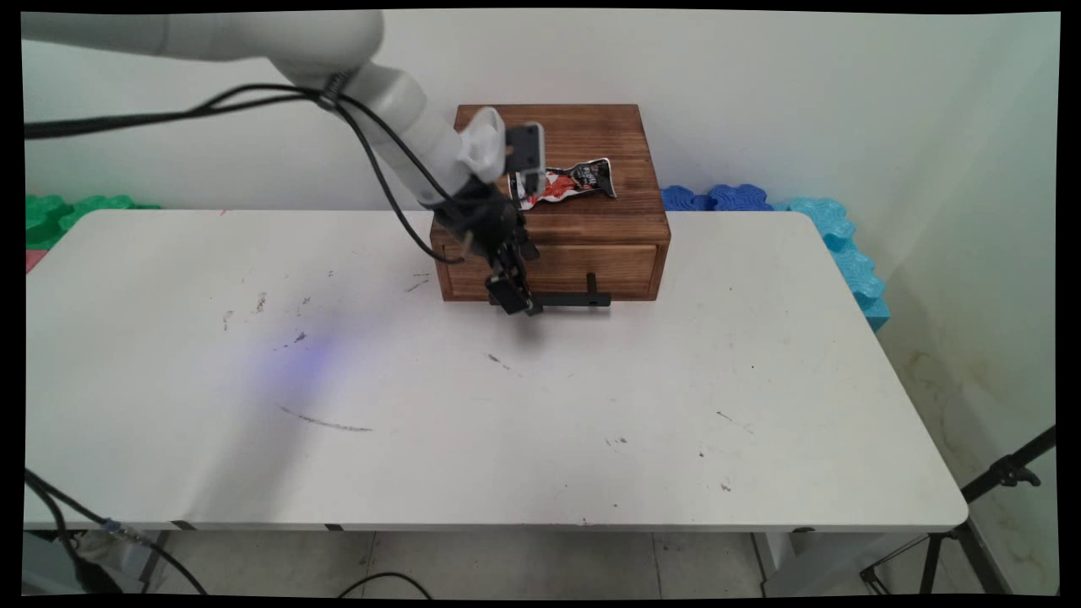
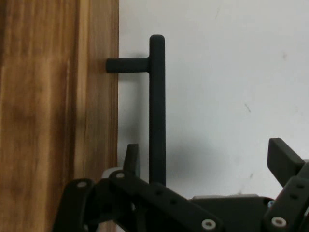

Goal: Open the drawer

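A brown wooden box [image 1: 591,143] with one drawer [image 1: 608,268] stands at the back middle of the white table [image 1: 507,422]. The drawer front looks flush with the box. A black bar handle [image 1: 583,299] [image 2: 157,111] stands out from the drawer front [image 2: 53,116] on a short post. My gripper [image 1: 515,302] [image 2: 207,159] is open at the handle's left end. One finger [image 2: 131,157] is above the gap between bar and wood, the other [image 2: 285,159] well out over the table, so the bar lies between them, untouched. A crumpled red, white and black snack packet [image 1: 567,181] lies on the box top.
Blue foam mats [image 1: 844,245] lean along the wall and the table's right end, green ones [image 1: 59,211] at the back left. Black cables [image 1: 380,160] hang from the arm. A tripod leg [image 1: 996,481] stands on the floor at the lower right.
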Available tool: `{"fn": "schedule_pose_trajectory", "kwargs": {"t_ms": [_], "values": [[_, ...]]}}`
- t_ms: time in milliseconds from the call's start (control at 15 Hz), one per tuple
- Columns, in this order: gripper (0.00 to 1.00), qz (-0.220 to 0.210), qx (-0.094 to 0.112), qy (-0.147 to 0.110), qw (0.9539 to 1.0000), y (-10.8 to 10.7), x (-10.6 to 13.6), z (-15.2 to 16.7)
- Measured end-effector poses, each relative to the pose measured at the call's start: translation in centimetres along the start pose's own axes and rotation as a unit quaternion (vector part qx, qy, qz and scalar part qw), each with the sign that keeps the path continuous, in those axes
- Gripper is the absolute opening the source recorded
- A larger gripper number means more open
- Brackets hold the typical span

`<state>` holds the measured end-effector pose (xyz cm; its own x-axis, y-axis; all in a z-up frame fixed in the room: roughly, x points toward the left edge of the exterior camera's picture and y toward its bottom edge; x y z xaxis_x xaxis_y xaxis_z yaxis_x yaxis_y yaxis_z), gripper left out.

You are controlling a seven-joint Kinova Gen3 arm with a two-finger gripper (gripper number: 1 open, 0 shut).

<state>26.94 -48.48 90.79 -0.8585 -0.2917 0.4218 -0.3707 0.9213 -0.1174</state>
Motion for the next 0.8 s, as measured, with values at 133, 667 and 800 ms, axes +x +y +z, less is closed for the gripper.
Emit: {"fn": "schedule_pose_trajectory", "kwargs": {"t_ms": [133,667,800], "values": [[1.00,0.008,0.002,-0.006,0.9999,0.0,0.2,1.3],[1.00,0.017,0.005,-0.027,0.9995,0.2,0.6,6.1],[1.00,0.015,0.004,-0.028,0.9995,0.1,0.7,6.9]]}}
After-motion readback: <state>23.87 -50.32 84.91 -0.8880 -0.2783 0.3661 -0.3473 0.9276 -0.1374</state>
